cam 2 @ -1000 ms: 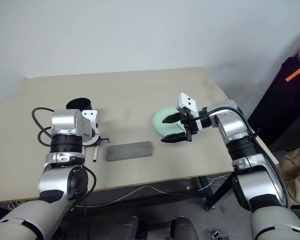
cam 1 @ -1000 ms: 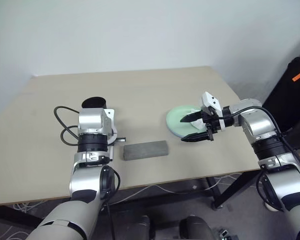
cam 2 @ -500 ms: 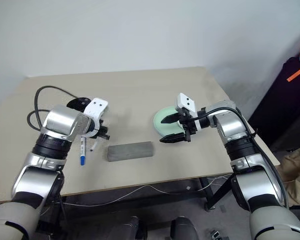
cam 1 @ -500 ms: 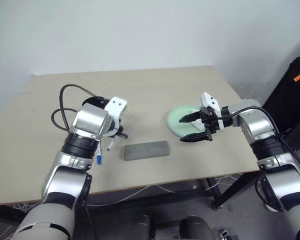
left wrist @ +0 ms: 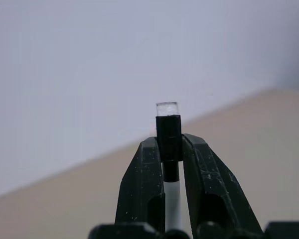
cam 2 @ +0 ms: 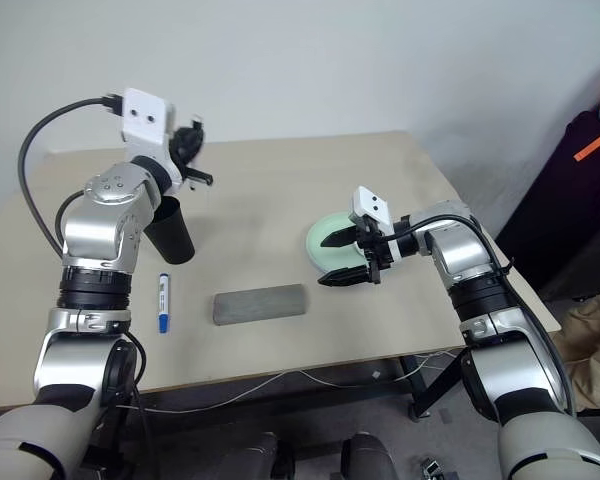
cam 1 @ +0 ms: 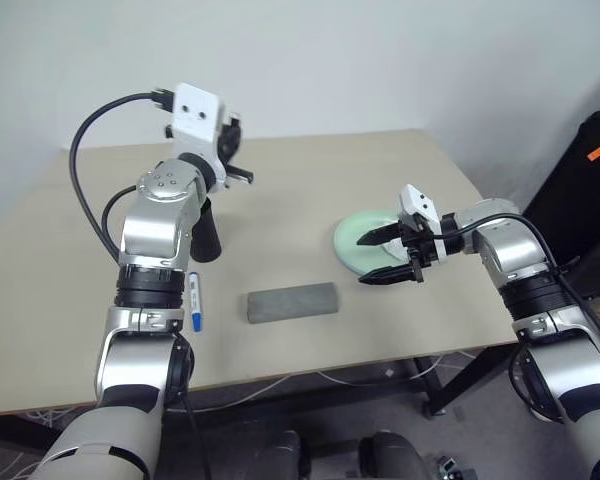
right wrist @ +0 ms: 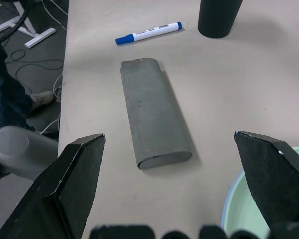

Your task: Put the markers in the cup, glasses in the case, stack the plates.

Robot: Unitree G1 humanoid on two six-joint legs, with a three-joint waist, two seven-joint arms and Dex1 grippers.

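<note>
My left gripper (cam 1: 236,164) is raised high above the back left of the table, shut on the thin black-capped marker (left wrist: 168,130), which stands up between its fingers. Below it stands the black cup (cam 1: 206,236), partly behind my left arm. The blue-capped marker (cam 1: 194,301) lies on the table in front of the cup. The grey case (cam 1: 291,301) lies closed at the front middle. My right gripper (cam 1: 366,261) stands open and empty over the near-left rim of the mint green plate (cam 1: 352,238), pointing left. The glasses are out of view.
The beige table (cam 1: 310,185) ends just in front of the case and close to the right of the plate. A black bag with an orange strap (cam 1: 592,165) stands off the table's right side. Cables lie on the floor below the front edge.
My left arm has lifted from low over the table to high above the cup, its gripper swinging from pointing down to about level with the black-capped marker. The right arm has kept still.
</note>
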